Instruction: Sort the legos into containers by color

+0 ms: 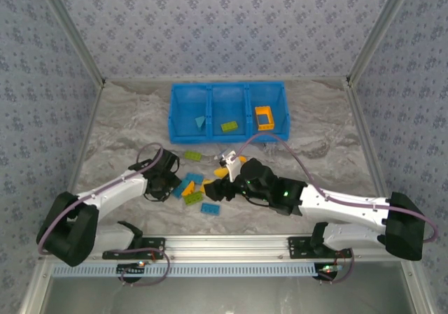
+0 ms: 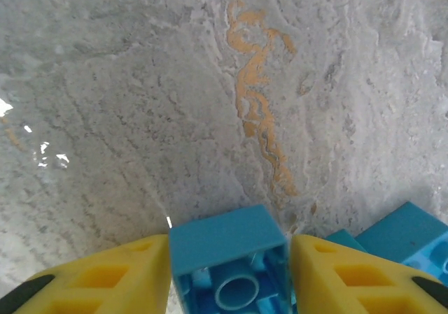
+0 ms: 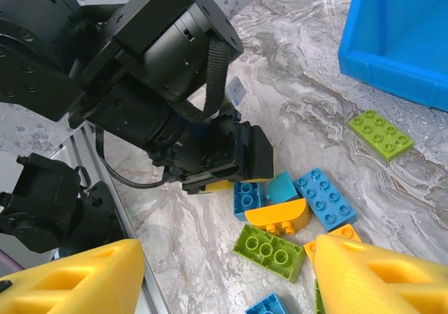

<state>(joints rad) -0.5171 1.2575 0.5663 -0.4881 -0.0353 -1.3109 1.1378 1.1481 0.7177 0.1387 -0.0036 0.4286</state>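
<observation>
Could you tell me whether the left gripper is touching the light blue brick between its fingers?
Touching. The left wrist view shows the light blue brick between the fingers of the left gripper, both inner faces still closing against its sides.

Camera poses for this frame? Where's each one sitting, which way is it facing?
Top external: above, behind the bases, looking down at table, blue bin, both arms.
Left wrist: faces down at marble; left gripper closing on light blue brick.
Right wrist: low, facing left arm and brick pile; right gripper open.
Shared: top and right wrist both show bin, lime flat brick.
</observation>
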